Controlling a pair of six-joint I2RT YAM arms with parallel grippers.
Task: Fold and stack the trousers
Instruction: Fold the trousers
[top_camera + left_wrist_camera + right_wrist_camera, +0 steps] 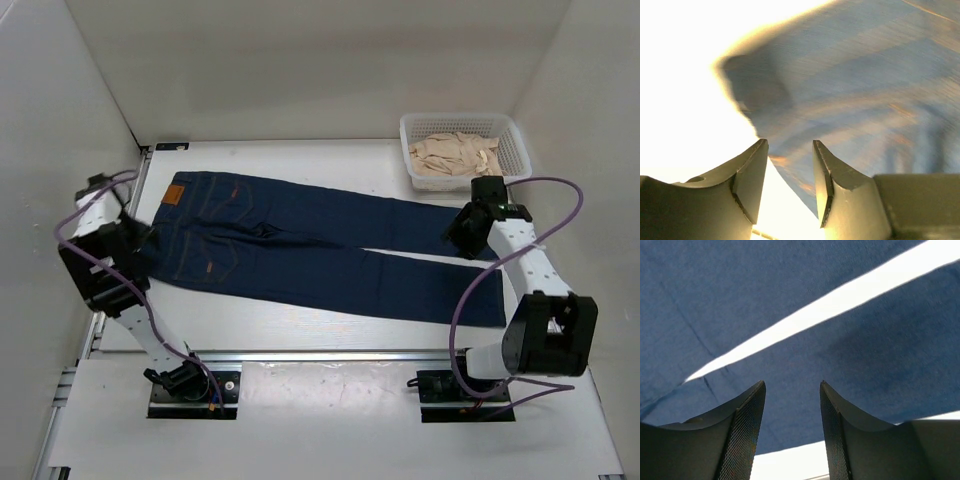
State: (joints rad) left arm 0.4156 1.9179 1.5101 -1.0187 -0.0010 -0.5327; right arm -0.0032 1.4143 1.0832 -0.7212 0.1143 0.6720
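Observation:
The dark navy jeans (320,240) lie flat on the white table, waistband at the left with a tan patch (174,193), and the legs run to the right. My left gripper (143,243) is open at the waistband's near corner. In the left wrist view the blurred denim (855,90) lies just beyond its open fingertips (790,150). My right gripper (462,232) is open over the far leg near its hem. In the right wrist view it (792,387) hovers above the denim (790,285), with a strip of table between the two legs.
A white plastic basket (518,135) holding beige cloth (455,155) stands at the back right, just behind my right arm. White walls close in the table on the left, back and right. A metal rail runs along the table's near edge (320,355).

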